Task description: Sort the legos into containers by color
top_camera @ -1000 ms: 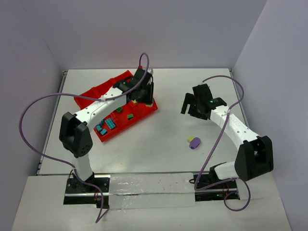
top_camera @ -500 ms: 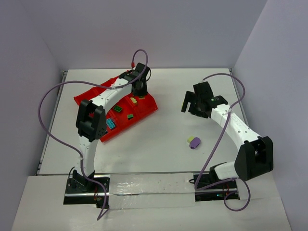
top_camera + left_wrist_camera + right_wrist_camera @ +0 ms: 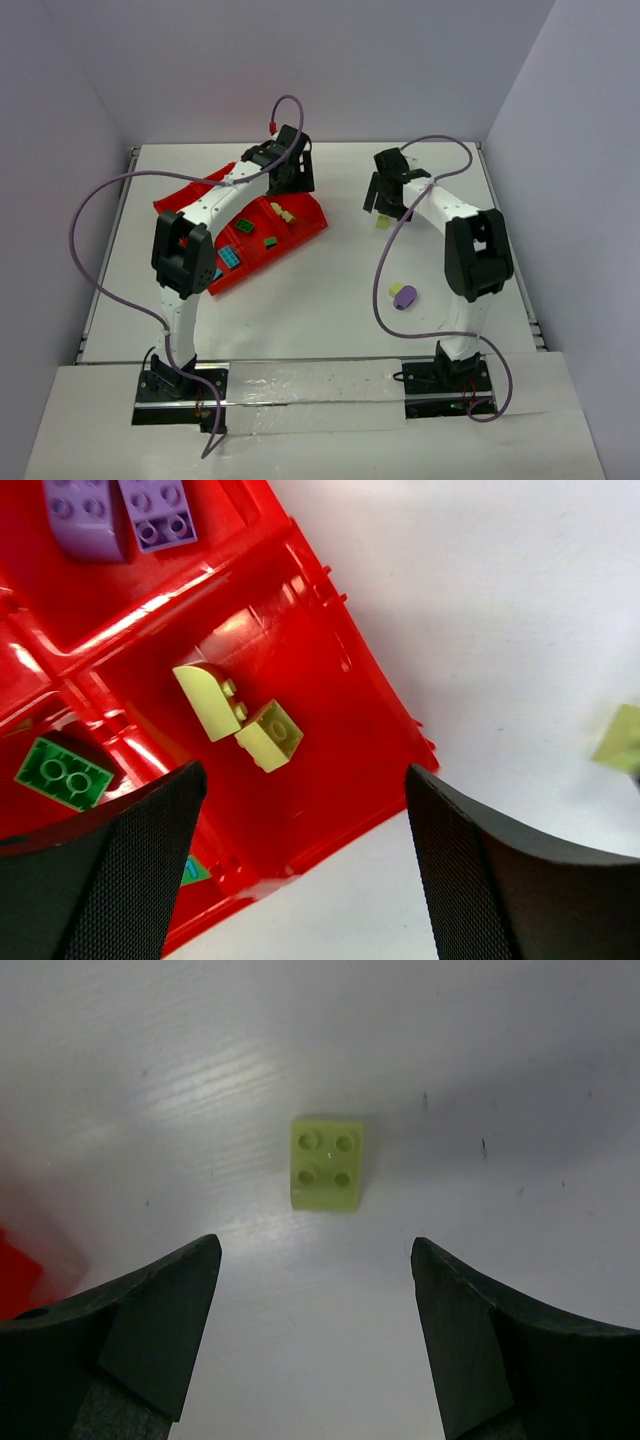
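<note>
Yellow-green 2x2 brick lies studs-up on the white table, just ahead of your right gripper and centred between its spread, empty jaws. Hard, light, probably slick: pinch the flat side walls. Your left gripper hangs agape, holding nothing, over the red tray.

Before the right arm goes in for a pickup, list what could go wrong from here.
1. The yellow-green brick lies flat on the table below the open right gripper; an off-centre close may shove it away.
2. The left gripper hangs open over the tray compartment holding two matching bricks, so the arms might collide at drop-off.
</note>
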### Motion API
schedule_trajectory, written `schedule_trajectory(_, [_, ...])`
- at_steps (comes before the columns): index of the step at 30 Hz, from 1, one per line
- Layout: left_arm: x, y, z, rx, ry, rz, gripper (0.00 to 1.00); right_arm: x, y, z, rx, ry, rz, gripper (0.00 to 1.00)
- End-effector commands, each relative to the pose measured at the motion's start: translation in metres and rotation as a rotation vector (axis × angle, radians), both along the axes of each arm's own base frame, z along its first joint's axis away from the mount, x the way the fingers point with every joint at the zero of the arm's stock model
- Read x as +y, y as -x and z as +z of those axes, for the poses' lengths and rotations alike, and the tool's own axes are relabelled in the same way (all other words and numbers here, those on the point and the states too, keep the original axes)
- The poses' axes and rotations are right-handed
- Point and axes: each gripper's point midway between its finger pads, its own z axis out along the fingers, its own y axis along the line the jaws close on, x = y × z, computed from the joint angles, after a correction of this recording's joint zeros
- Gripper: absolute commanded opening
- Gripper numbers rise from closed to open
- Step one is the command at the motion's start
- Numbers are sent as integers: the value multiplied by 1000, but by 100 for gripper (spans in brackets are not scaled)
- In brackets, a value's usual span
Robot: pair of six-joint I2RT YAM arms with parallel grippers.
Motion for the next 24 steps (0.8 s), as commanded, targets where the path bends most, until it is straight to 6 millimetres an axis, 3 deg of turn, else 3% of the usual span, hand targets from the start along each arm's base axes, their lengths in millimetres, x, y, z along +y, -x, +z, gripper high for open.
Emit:
schedule_trajectory(1, [7,5,96,-179,78,-7,88,-5,-33,-6,-13,42,-26,83])
schedule_trajectory(4, [11,11,106,-194,81,-4,88,-1,-39,-16,9,38,-19,81])
schedule_trajectory(8, [17,20,120,-210,95,0,88,-1,-44,-34,49,54,-22,70])
schedule_trajectory(13, [24,27,127,-222,91,9,87,-2,-41,-40,60,58,-29,46])
schedule_trajectory(15, [27,29,132,-231,88,15,87,-4,-39,-31,39,57,-32,28])
schedule_trajectory(18, [33,30,136,-238,72,26,87,-1,-34,-10,-5,42,-20,9])
schedule_trajectory(21, [42,32,139,-252,37,40,85,13,-27,22,-93,-9,10,5])
schedule_trajectory(24, [52,36,145,-275,20,60,85,41,-15,44,-160,-55,66,5])
